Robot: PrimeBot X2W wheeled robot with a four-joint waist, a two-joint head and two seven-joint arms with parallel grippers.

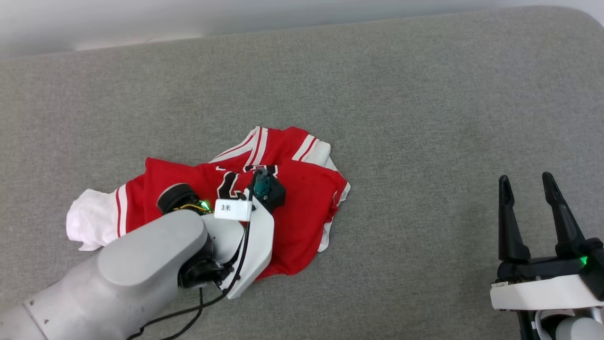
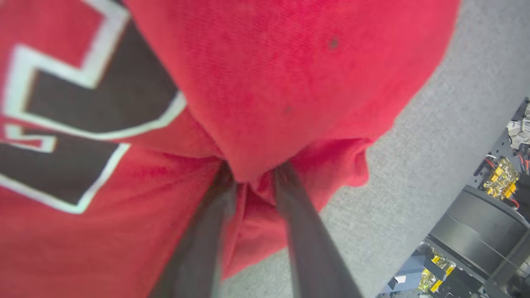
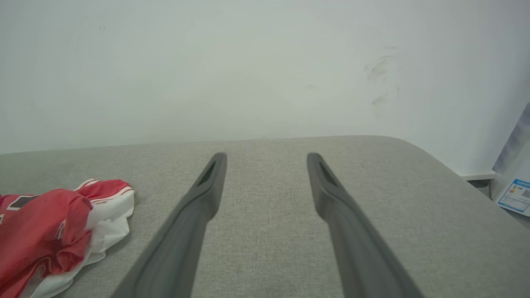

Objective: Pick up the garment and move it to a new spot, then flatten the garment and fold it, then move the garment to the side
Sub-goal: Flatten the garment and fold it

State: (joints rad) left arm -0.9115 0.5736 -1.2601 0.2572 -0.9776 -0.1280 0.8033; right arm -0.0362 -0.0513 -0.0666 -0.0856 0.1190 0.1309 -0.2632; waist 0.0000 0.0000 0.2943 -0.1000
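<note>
left wrist | left end effector [image 2: 253, 174] had its tips buried in the garment [image 2: 290, 74], with a bunched red fold pinched between its two dark fingers [image 2: 203, 248] | black white-edged lettering [image 2: 95, 95] lay at left | grey fabric surface [image 2: 447, 124] ran along the right | dark robot housing [image 2: 476, 231] with yellow connectors sat lower right

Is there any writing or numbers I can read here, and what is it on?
"3米": on a white tag on the left arm.
Black white-edged lettering on the red garment: crumpled, only parts show, not readable.
Blue-and-white label at the right wrist view's right edge: too small to read.
</note>
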